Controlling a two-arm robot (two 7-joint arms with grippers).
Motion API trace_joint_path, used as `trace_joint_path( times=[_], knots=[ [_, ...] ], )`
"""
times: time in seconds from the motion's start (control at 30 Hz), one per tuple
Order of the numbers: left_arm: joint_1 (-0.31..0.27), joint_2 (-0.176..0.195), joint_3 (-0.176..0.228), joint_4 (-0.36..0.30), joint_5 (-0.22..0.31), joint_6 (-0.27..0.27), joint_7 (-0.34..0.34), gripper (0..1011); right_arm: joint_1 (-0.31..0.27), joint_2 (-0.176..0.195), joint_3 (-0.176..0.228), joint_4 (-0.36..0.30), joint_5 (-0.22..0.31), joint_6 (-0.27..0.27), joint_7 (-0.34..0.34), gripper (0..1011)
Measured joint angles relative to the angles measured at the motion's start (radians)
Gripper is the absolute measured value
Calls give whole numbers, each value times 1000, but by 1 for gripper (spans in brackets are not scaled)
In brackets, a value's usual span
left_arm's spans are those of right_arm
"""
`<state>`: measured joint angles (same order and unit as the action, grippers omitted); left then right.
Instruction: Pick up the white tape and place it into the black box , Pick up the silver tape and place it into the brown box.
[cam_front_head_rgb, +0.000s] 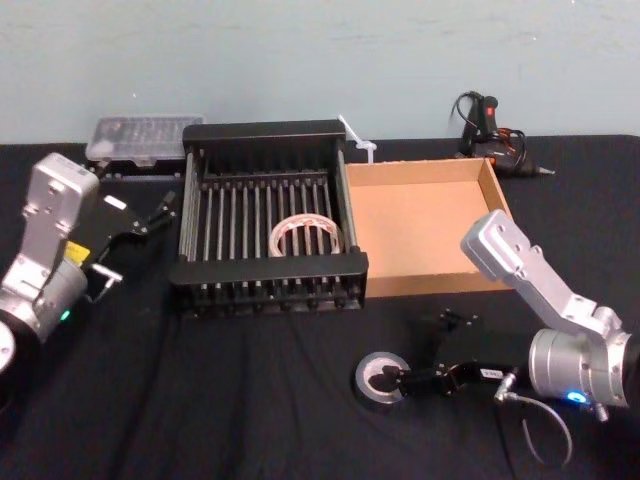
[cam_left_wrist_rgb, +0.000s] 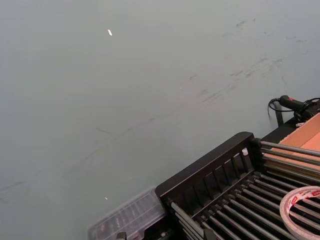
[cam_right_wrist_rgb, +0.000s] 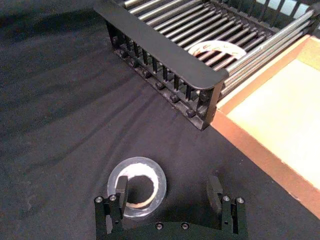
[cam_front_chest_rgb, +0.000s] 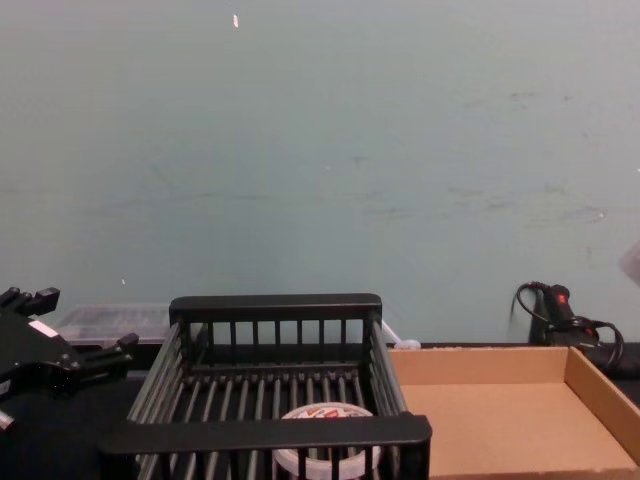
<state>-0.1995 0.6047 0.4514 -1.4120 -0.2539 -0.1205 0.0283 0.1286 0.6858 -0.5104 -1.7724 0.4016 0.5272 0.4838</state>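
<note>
Right jaws wide over silver tape (cam_right_wrist_rgb: 151, 169)

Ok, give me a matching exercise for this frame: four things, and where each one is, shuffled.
1. white tape
2. silver tape
3. brown box
4. left claw

A. on the black cloth, a finger of the right claw at its core
B. against the black box's right side
C. on the black box's bars
D. raised, left of the black box

Pairs: 1-C, 2-A, 3-B, 4-D
</note>
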Motion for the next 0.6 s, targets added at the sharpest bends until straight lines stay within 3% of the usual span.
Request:
trace_joint_path(
  times=[0.6],
  knots=[
    [0, 0, 0, 0, 0, 0, 0, 1001, 29, -23, -33, 43, -7, 12, 5, 1003]
  ],
)
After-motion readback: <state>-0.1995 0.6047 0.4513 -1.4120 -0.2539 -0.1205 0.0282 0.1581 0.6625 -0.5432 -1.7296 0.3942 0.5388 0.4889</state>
